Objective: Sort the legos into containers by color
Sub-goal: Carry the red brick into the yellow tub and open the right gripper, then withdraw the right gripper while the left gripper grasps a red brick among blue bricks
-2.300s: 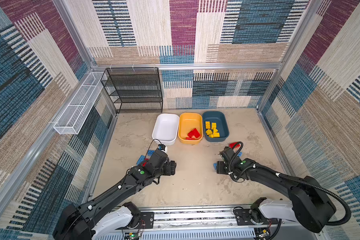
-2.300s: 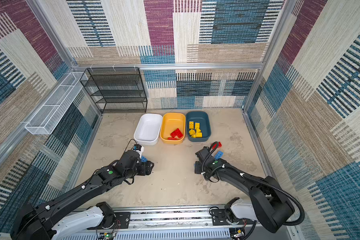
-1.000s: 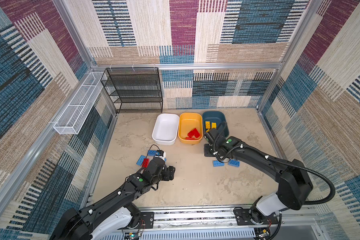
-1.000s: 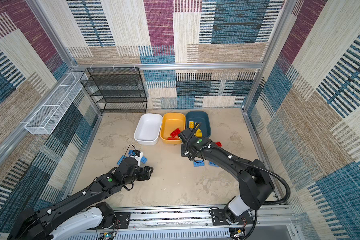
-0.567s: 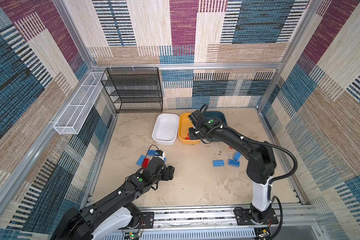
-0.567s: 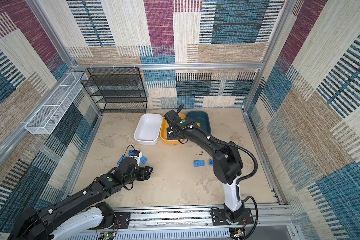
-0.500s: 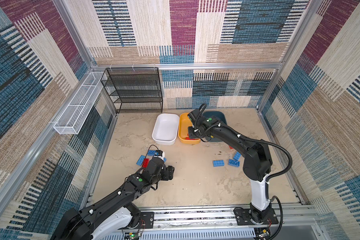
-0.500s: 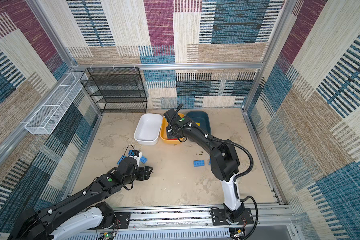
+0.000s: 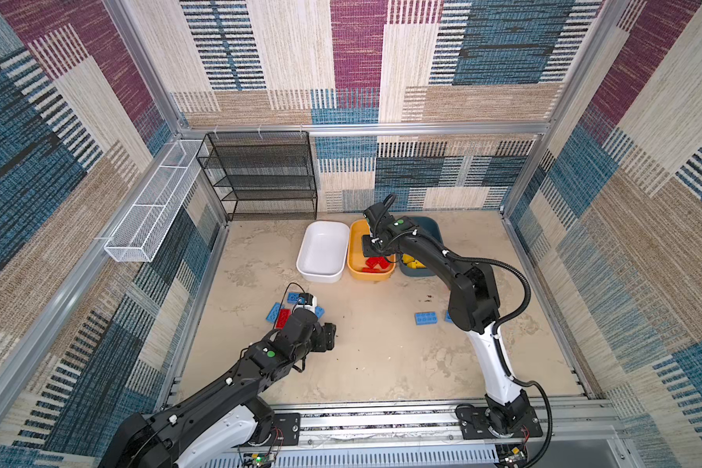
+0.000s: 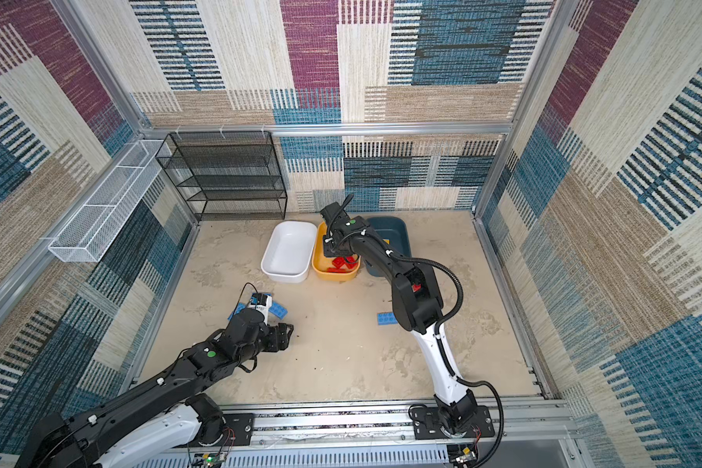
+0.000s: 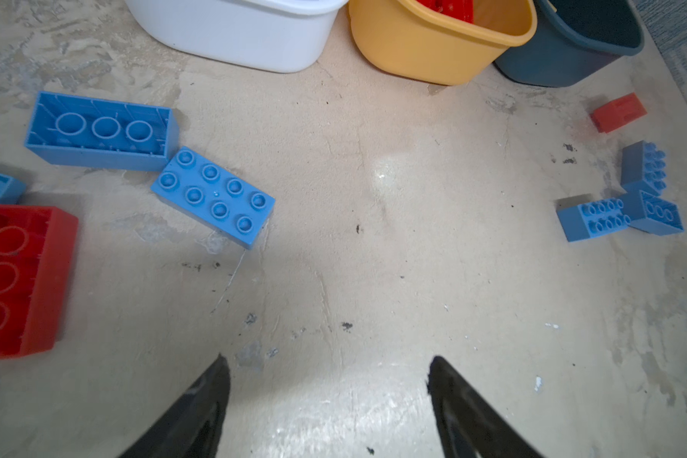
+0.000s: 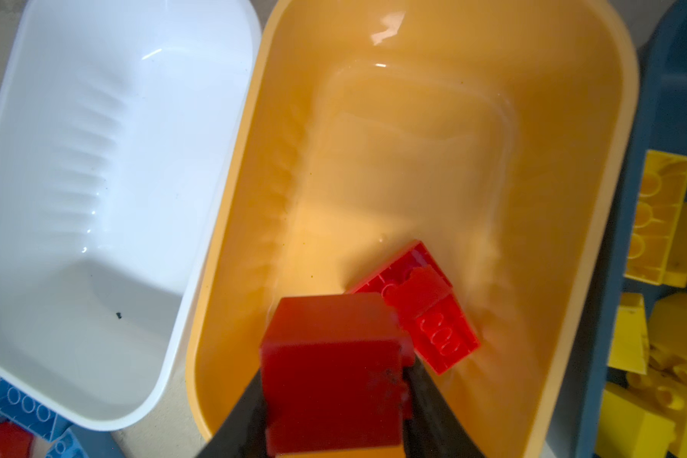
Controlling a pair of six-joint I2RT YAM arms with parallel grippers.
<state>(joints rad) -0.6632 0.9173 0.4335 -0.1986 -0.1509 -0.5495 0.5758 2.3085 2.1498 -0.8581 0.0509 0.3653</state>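
At the far left a white wire basket (image 9: 146, 219) hangs along the wall, and a black mesh rack (image 9: 260, 178) stands in the corner. In front of them the left gripper (image 11: 328, 361) hovers low over the scuffed, mottled beige floor (image 9: 381, 356), its dark tapered fingers (image 11: 207, 400) spread wide with nothing between them. Just beside it lie glossy studded plastic blue bricks (image 11: 213, 196), one flipped to show its hollow underside, and an upturned red brick (image 11: 20, 277) cut off by the edge of the wrist view.

Further back, three smooth rounded tubs sit side by side. The white tub (image 9: 321, 277) is faintly ribbed along one wall. The orange tub (image 9: 365, 275) has red bricks (image 9: 375, 263) at its near end, and the right gripper (image 12: 334, 372) hangs over it, pinching a chunky red block (image 12: 330, 337) that hides its fingertips. The dark blue tub (image 9: 434, 231) is partly hidden by the arm — yellow bricks (image 12: 659, 218) show inside.

To the right, a second blue cluster (image 9: 425, 318) lies on the floor, half hidden behind the arm's elbow, with a small red piece (image 11: 617, 113) nearby — its shape is hard to make out.
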